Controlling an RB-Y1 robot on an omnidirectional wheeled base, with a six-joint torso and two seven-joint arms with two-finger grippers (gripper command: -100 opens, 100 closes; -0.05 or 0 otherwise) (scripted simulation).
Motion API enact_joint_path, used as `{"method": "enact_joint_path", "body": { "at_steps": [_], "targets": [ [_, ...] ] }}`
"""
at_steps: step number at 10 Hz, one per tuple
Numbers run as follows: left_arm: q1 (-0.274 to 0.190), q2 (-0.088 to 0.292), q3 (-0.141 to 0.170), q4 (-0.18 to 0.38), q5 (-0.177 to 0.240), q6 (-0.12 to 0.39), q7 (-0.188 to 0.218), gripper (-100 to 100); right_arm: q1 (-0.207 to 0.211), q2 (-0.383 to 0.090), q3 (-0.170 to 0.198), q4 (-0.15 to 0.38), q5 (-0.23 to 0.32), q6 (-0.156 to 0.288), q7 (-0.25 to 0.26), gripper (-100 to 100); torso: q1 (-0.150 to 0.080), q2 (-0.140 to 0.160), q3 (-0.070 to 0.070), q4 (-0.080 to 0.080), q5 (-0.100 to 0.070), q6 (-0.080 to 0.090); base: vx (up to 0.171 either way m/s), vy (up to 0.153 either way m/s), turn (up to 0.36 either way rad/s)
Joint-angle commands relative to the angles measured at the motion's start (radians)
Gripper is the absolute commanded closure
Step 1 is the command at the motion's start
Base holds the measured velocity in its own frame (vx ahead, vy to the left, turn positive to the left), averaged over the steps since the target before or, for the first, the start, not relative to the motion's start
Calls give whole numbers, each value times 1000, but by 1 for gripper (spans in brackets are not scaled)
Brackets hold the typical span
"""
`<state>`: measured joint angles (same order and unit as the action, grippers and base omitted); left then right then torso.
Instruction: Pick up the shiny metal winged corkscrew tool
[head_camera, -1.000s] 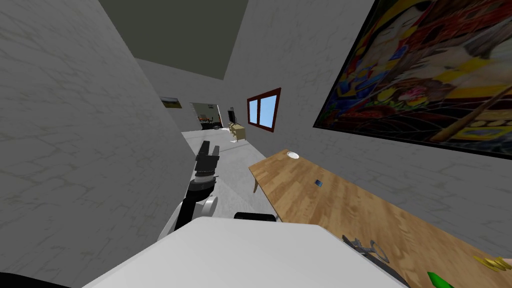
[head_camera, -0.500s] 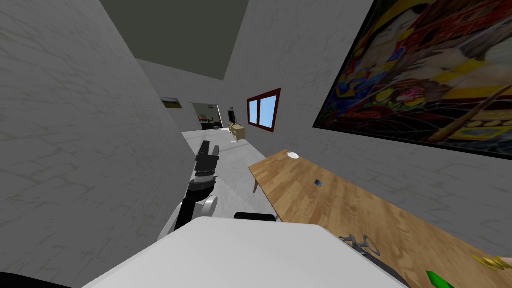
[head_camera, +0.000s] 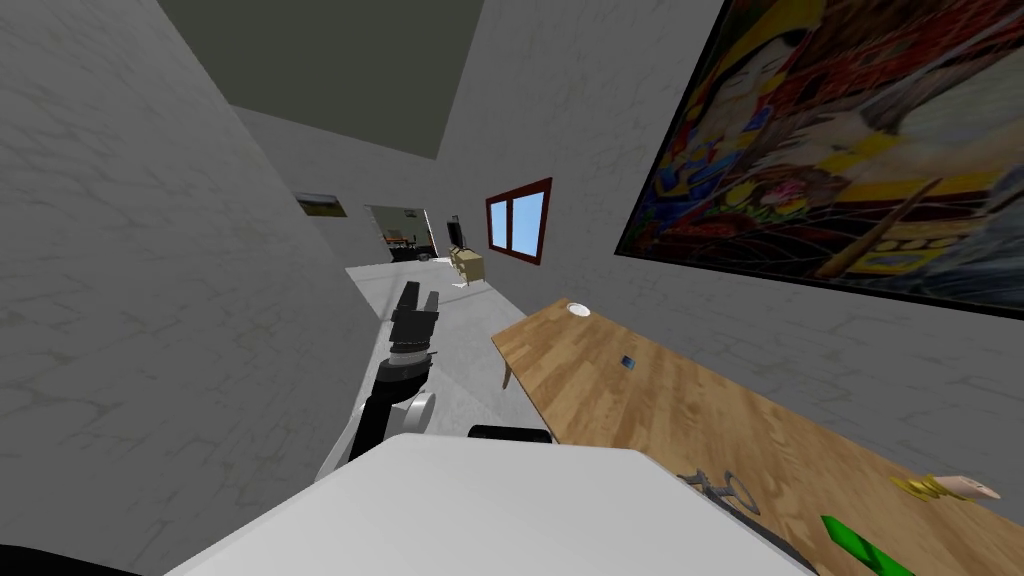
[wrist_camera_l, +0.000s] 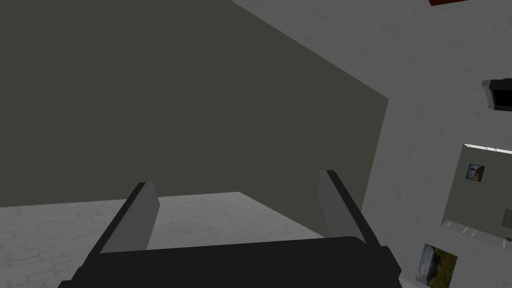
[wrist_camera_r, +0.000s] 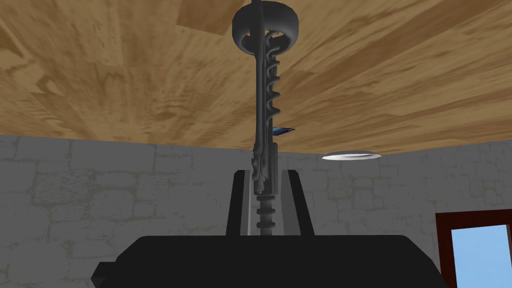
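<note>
Right gripper (wrist_camera_r: 265, 200): jaws clamped on the corkscrew (wrist_camera_r: 263, 100), one blade pressed to each side of its ridged shaft near the geared end. The tool runs straight out from between the fingertips in line with the hand; the spiral worm lies along the shaft and the ring end sits farthest from the jaws. Wooden table (wrist_camera_r: 100, 75) is directly behind the tool. Can't tell if the corkscrew is clear of the tabletop or touching it. Beyond the fingertips, a small blue object (wrist_camera_r: 283, 131) shows just beside the shaft, and a white disc (wrist_camera_r: 351, 156) lies further out to the same side, both on the table. In the head view the corkscrew (head_camera: 722, 488) is at the table's (head_camera: 650, 410) near edge. Left gripper (head_camera: 419, 299): forearm raised and stretched forward, well apart from the table, blades standing wide apart with nothing between them (wrist_camera_l: 235, 215).
</note>
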<state>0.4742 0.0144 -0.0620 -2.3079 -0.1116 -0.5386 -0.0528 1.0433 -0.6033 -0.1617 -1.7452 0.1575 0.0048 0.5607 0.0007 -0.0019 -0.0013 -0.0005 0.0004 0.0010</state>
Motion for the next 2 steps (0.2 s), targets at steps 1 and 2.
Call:
{"method": "enact_joint_path", "body": {
  "at_steps": [1, 2],
  "targets": [
    [0, 0, 0, 0, 0, 0, 0, 0, 0, 0, 0, 0, 0, 0, 0, 100, 0, 0, 0, 0, 0, 0, 15, -2, -15],
    [0, 0, 0, 0, 0, 0, 0, 0, 2, 0, 0, -2, 0, 0, 0, 0, 0, 1, 1, 0, 0, 0, 0, 0, 0]
  ]
}}
